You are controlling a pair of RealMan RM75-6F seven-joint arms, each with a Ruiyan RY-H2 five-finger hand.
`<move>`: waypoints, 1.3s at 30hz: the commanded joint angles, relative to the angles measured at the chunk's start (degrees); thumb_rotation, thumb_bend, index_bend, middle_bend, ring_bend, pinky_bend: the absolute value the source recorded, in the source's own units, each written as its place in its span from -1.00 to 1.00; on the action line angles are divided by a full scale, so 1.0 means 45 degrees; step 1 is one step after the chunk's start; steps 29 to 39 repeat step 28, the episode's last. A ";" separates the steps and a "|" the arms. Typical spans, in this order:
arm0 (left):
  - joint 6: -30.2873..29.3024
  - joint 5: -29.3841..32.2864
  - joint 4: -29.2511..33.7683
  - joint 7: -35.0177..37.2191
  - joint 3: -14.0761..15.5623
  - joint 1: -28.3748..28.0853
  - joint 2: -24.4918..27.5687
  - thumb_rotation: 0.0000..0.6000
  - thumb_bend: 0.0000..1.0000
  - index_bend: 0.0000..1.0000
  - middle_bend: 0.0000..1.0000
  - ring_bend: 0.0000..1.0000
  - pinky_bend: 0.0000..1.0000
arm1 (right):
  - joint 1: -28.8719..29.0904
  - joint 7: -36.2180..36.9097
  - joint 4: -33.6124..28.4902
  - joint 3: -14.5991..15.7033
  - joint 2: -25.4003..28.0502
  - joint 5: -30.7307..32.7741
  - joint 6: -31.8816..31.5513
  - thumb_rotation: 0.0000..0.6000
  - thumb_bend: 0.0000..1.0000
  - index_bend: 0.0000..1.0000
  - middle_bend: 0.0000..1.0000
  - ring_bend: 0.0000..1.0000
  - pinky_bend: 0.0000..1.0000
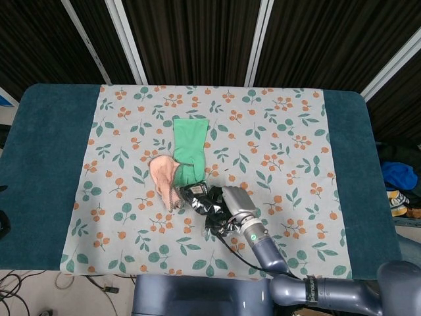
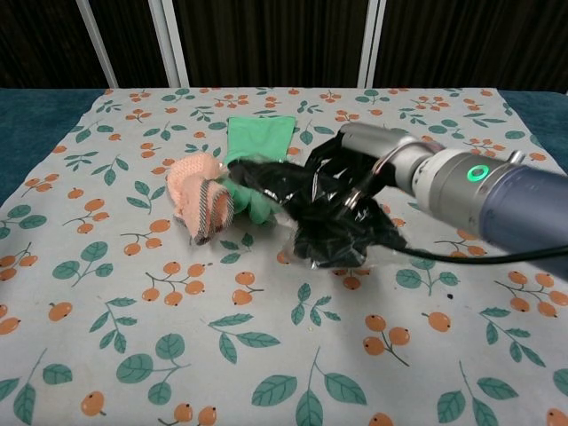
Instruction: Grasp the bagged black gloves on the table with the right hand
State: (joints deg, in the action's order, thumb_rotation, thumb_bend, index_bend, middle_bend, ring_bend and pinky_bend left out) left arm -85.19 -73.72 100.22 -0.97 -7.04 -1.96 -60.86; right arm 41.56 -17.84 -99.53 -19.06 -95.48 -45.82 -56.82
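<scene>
My right hand (image 2: 355, 191) grips the bagged black gloves (image 2: 306, 209), a crumpled clear bag of black fabric, and holds it lifted off the floral cloth. In the head view the bag (image 1: 205, 203) hangs at the front centre with the right hand (image 1: 231, 209) closed around its right end. The bag's left end reaches over the green glove's fingers. The left hand just shows at the left edge of the head view.
A green rubber glove (image 1: 189, 149) lies flat behind the bag. A pink knitted glove (image 2: 201, 197) lies bunched just left of it, touching the green glove. The floral cloth (image 1: 289, 151) covers the table, with teal table ends (image 1: 46, 171) either side.
</scene>
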 commanded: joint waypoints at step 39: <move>-0.0094 -0.0040 0.0045 -0.0072 0.0058 0.0056 -0.0050 1.00 0.39 -0.59 -0.85 -0.81 -0.94 | -0.3450 1.8170 -0.0180 -0.4335 0.5398 -0.7620 0.2718 1.00 0.02 0.12 0.21 0.27 -0.15</move>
